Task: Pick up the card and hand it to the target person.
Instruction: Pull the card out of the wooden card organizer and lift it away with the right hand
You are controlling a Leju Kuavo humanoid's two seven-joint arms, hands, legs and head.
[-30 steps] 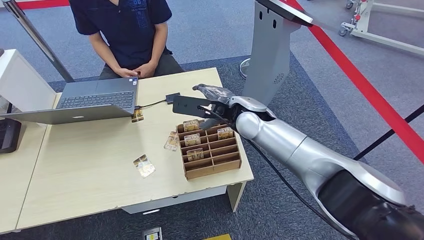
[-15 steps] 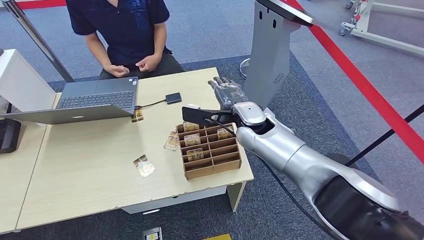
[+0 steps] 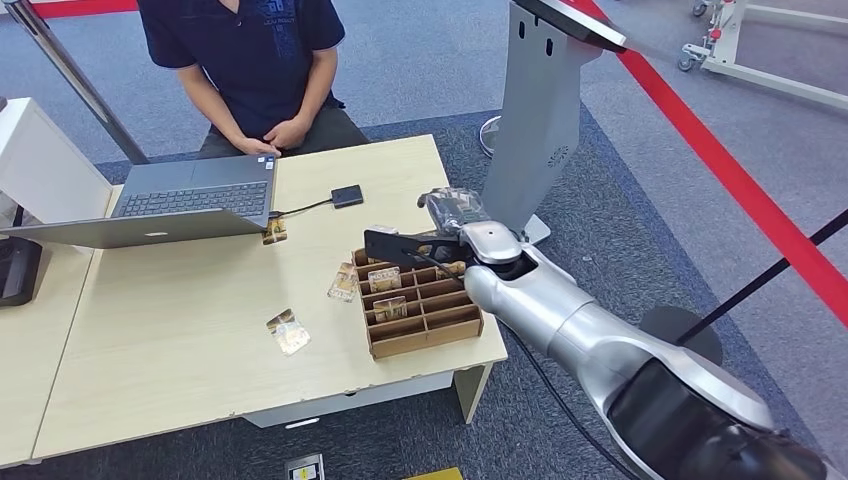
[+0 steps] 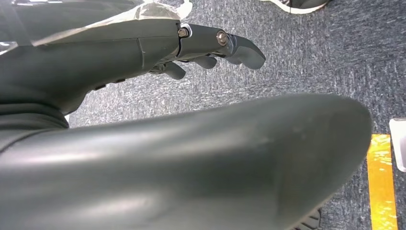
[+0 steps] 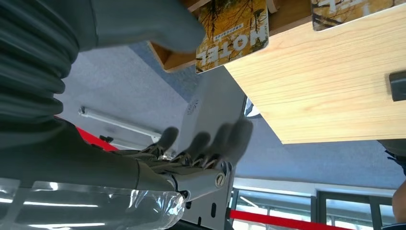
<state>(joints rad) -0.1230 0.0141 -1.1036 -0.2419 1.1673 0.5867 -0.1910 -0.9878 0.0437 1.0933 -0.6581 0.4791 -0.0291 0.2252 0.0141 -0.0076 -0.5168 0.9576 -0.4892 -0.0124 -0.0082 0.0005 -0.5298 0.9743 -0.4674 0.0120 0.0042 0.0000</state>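
Fingers spread over the organizer

Fingers (image 5: 206,143) of your right hand (image 3: 452,212) hang apart, holding nothing, above the wooden organizer (image 3: 420,300). A card (image 5: 233,34) stands upright in its slot: light, stiff, probably slick. Pinch its exposed upper edge.

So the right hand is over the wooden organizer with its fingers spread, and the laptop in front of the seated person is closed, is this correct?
Not quite. The laptop is open, not closed: the head view shows its keyboard, with the screen folded back toward the robot. The rest holds: the right hand is over the far end of the wooden organizer, fingers spread, and the person sits behind the laptop.
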